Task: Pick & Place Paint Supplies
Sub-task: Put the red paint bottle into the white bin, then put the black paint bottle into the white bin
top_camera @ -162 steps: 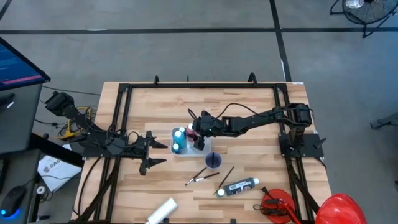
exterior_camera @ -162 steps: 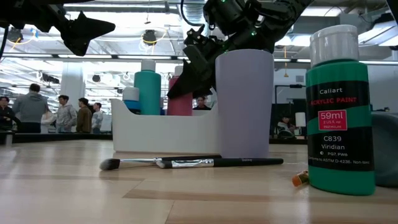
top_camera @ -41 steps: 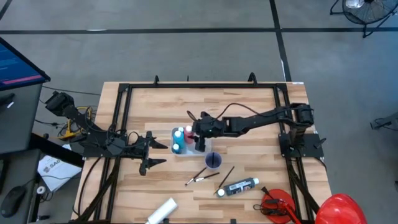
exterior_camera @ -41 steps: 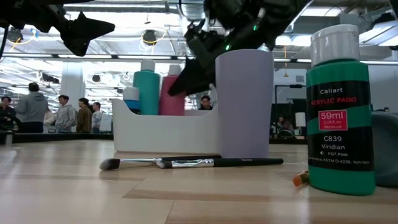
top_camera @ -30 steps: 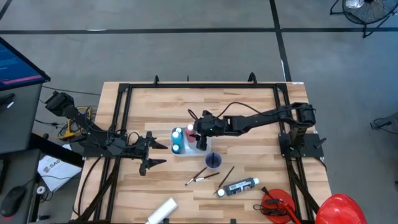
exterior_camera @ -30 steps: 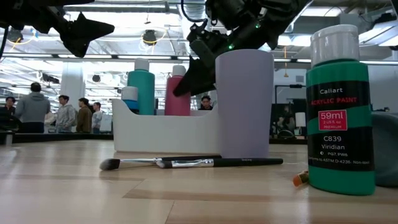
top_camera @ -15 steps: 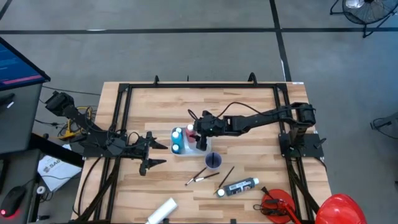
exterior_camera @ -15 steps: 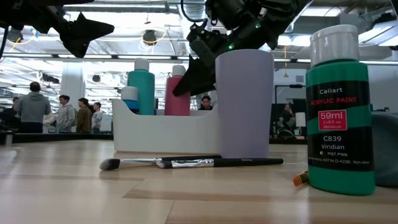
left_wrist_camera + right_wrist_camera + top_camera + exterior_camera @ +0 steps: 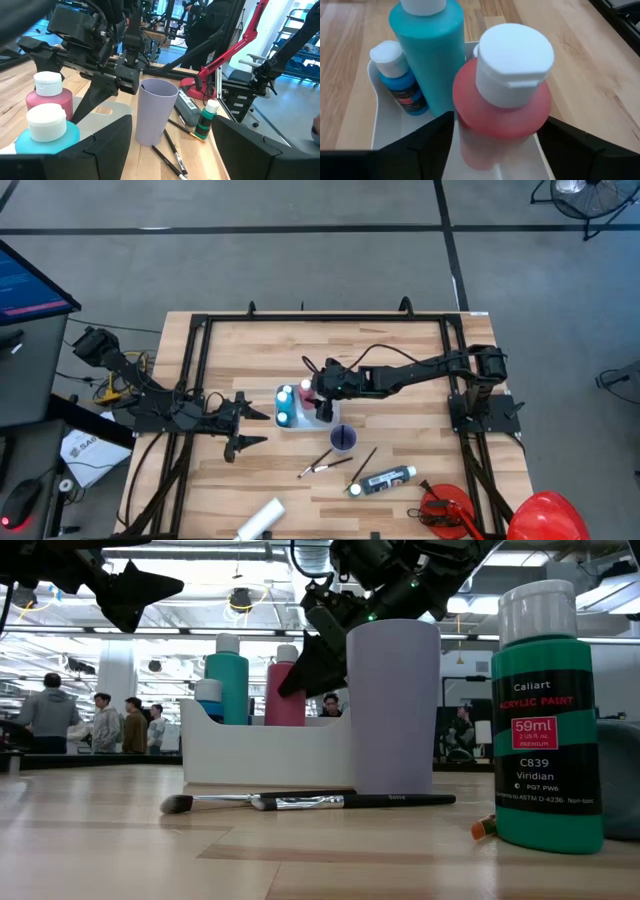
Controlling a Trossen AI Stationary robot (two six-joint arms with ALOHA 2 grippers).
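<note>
A pink bottle with a white cap (image 9: 500, 105) stands upright in the white caddy (image 9: 290, 421), next to a tall teal bottle (image 9: 427, 55) and a small blue bottle (image 9: 400, 85). My right gripper (image 9: 496, 122) reaches in from the table's right, slanting down, and is open with one finger on each side of the pink bottle (image 9: 285, 700). Two dark-handled brushes (image 9: 325, 465) and a black tube with a white cap (image 9: 385, 479) lie on the table nearer the front. My left gripper (image 9: 250, 425) waits open at the table's left, holding nothing. My right gripper's fingers (image 9: 425, 145) stand close on either side of the pink bottle's body (image 9: 470, 125), below its shoulder. Whether they touch it I cannot tell. The bottle stands upright on the caddy's floor.
A lavender cup (image 9: 343, 438) stands just right of the caddy's near end. A green paint bottle (image 9: 545, 710) stands close to the low camera. A white tube (image 9: 260, 520) lies at the front edge. A red tool (image 9: 445, 510) and a red dome (image 9: 545, 515) are at the front right.
A little over a second ago the pink bottle leaned in the caddy; it has come upright and has stood still since. Both arms have kept still.
</note>
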